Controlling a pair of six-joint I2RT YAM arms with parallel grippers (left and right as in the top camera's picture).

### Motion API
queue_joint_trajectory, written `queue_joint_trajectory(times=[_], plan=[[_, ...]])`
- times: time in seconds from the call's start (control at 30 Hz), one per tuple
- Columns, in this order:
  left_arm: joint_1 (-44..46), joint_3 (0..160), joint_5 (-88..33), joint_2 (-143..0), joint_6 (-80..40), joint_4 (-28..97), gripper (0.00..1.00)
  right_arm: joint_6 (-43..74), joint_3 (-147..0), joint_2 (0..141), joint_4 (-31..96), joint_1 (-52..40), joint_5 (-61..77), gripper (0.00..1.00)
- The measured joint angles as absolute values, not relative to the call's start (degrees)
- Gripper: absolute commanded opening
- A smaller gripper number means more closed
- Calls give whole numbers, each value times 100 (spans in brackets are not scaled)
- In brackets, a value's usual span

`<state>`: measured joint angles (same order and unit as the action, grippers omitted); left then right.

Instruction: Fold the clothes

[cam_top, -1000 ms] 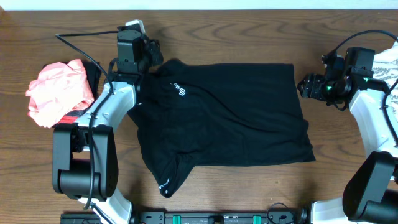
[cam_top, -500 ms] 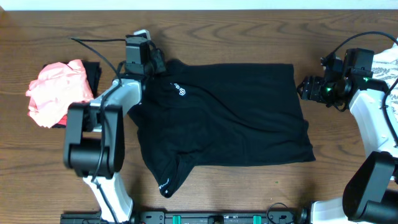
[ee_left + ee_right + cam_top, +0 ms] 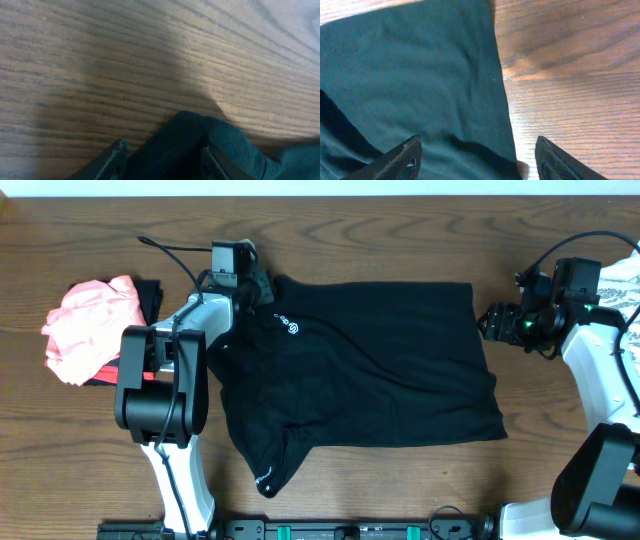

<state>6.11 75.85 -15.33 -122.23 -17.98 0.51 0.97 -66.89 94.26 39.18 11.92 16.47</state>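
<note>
The clothes here are chiefly a black shirt (image 3: 370,360) with a small white logo (image 3: 291,326), spread flat on the wooden table (image 3: 400,235). My left gripper (image 3: 260,280) sits low at the shirt's top-left corner. In the left wrist view a bunched fold of the black fabric (image 3: 200,140) fills the space between the parted fingers of the left gripper (image 3: 162,150). My right gripper (image 3: 488,320) hovers at the shirt's right edge. It is open, and the hem of the shirt (image 3: 420,75) lies below the wide gap of the right gripper (image 3: 477,147).
A crumpled coral-pink garment (image 3: 90,325) lies at the left on something dark (image 3: 150,300). A white patterned cloth (image 3: 625,285) shows at the right edge behind the right arm. Black cables run from both arms.
My left arm has come down, bringing its gripper from above the shirt's corner onto it. The shirt and the right arm have not moved.
</note>
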Motion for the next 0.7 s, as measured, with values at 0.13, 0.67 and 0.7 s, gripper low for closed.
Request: queue_joint_trajectory(times=[0.13, 0.67, 0.7], plan=[[611, 7607, -1577, -12226, -1815, 115, 26, 97, -6689, 9426, 3920, 1192, 1647, 70], [628, 8154, -2768, -12359, -1798, -716, 6, 97, -6689, 9426, 3940, 1192, 1647, 69], [639, 8250, -2858, -12359, -1800, -801, 6, 95, -6689, 9426, 3940, 1192, 1647, 69]])
